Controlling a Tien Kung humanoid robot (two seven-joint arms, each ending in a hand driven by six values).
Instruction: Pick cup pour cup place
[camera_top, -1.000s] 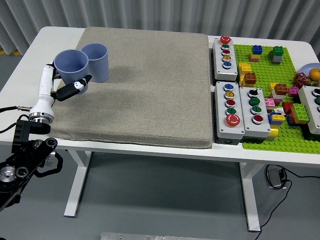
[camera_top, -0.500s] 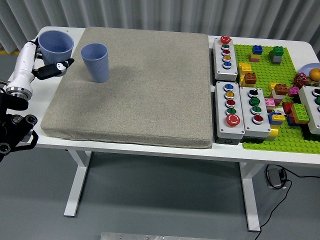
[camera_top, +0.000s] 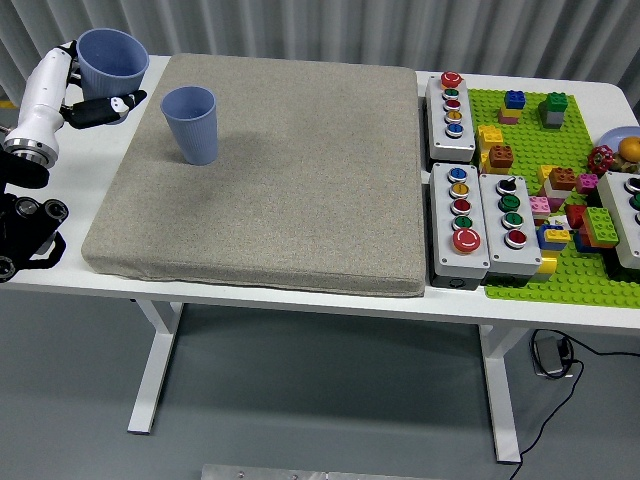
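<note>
**Left hand holding a blue cup up at the table's far left corner**

White table (camera_top: 300, 300) in front of a grey corrugated wall, with a big beige mat (camera_top: 290, 170) covering most of it. Far left, the left hand (camera_top: 85, 100) has its fingers (camera_top: 112, 108) wrapped around the lower side of a blue cup (camera_top: 108, 62), clamped on it. That cup is held upright above the table, just off the mat's left edge. Next over, a second blue cup (camera_top: 191, 123) stands upright on the mat, apart from the hand. On the right: grey button boxes (camera_top: 458, 205), then a green brick plate (camera_top: 545, 190) scattered with coloured bricks.
</note>
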